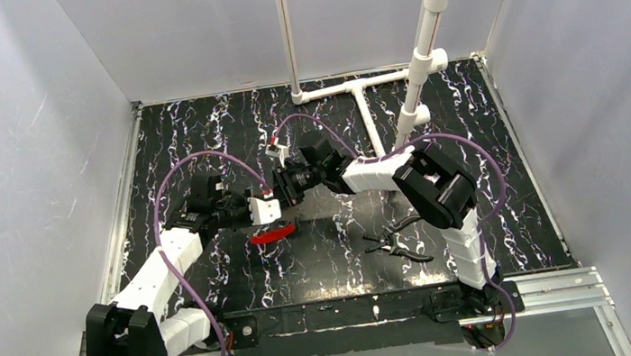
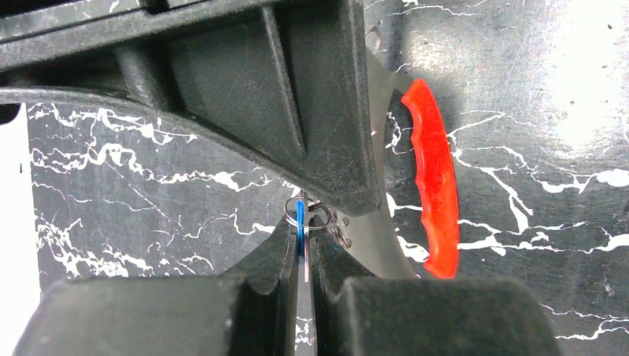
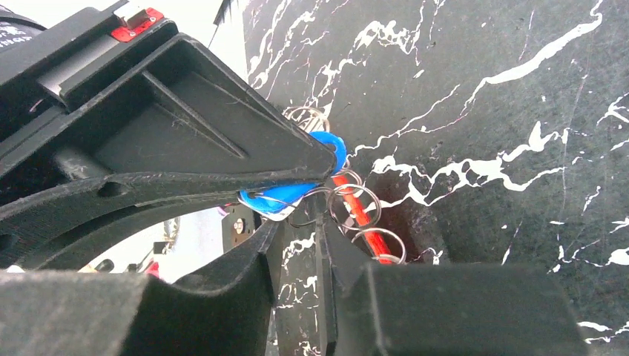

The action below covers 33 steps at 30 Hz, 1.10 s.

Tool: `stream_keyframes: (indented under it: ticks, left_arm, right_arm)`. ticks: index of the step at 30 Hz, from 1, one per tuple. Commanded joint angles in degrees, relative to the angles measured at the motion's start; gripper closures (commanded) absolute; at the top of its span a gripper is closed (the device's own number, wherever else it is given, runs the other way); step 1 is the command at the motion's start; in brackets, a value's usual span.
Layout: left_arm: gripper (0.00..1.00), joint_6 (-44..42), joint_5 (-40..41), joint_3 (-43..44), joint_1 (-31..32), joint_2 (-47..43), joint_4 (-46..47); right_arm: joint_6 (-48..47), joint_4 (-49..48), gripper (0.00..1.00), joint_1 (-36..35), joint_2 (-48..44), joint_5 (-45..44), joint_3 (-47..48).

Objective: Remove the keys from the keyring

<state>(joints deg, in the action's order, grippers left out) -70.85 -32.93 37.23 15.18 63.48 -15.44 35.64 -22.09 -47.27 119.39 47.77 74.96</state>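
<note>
My left gripper (image 2: 303,231) is shut on the tiny blue-headed key (image 2: 300,222), gripping it edge-on at the fingertips. Thin wire rings (image 3: 354,208) link this key (image 3: 297,191) to the red keyring (image 2: 434,178), which hangs just beyond. My right gripper (image 3: 304,231) meets the left one tip to tip. Its jaws stand a narrow gap apart with a wire ring across their tips. In the top view both grippers, left (image 1: 266,206) and right (image 1: 284,189), meet above the table, with the red keyring (image 1: 272,234) below them. The other keys are hidden.
Black-handled pliers (image 1: 397,242) lie on the marbled black table (image 1: 198,138) right of centre. A white pipe frame (image 1: 356,91) stands at the back. Grey walls close in both sides. The right arm's body (image 1: 435,186) rises near the pliers.
</note>
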Motion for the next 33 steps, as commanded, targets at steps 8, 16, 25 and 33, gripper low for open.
stream_keyframes:
  ticks: [8, 16, 25, 33]
  left_arm:
    - [1.0, 2.9, -1.1, 1.7, 0.2, -0.5, -2.4]
    - [1.0, 8.2, -0.3, 5.0, -0.3, 2.0, -4.6]
    - [1.0, 12.9, -1.0, 7.0, -0.8, 4.0, -6.0]
    - [1.0, 14.9, -0.6, 7.7, -1.6, 4.5, -9.0]
  right_arm:
    - [-3.0, -3.1, 0.99, -0.1, -0.2, -0.2, 1.4]
    - [-19.2, -2.1, 0.99, -0.2, -4.5, -3.7, -2.7]
    - [-28.7, -8.9, 0.99, -1.2, -6.0, -6.9, -10.8]
    - [-28.0, -17.8, 0.99, -1.6, -8.2, -10.3, -17.4]
